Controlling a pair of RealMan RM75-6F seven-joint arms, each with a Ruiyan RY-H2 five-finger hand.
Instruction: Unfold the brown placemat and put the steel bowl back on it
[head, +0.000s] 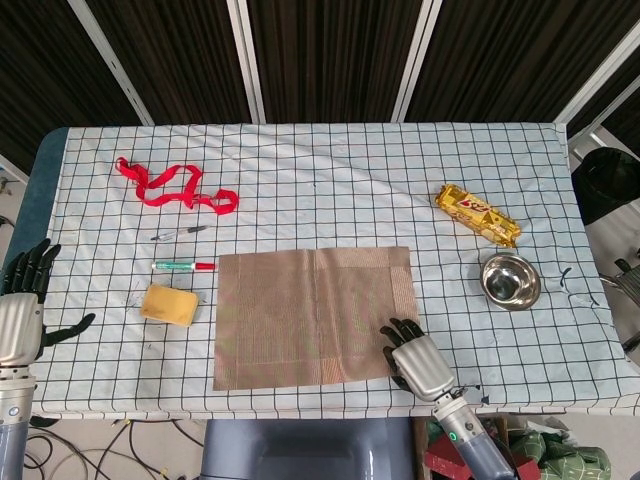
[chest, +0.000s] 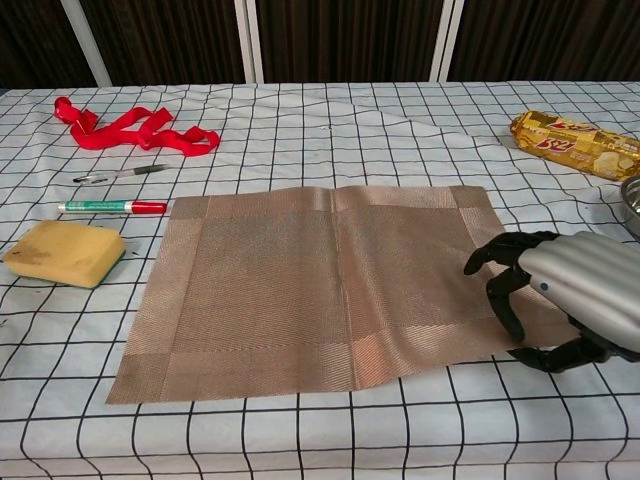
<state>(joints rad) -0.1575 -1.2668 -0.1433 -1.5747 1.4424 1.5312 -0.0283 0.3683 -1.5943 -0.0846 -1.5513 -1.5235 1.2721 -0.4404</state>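
The brown placemat (head: 310, 315) lies unfolded and flat on the checked cloth, near the front edge of the table. The same placemat (chest: 320, 285) fills the middle of the chest view. My right hand (head: 415, 355) hovers at its near right corner, and the chest view shows this right hand (chest: 565, 295) with fingers apart and arched over the corner, holding nothing. The steel bowl (head: 510, 281) stands upright on the cloth to the right of the mat, a little beyond the hand. Only the bowl's rim (chest: 632, 200) shows in the chest view. My left hand (head: 22, 315) hangs off the table's left edge with fingers apart.
A yellow sponge (head: 169, 304) and a red-capped marker (head: 182, 266) lie just left of the mat. A thin pen (head: 180, 232) and a red ribbon (head: 175, 187) are further back on the left. A gold snack packet (head: 477, 214) lies behind the bowl.
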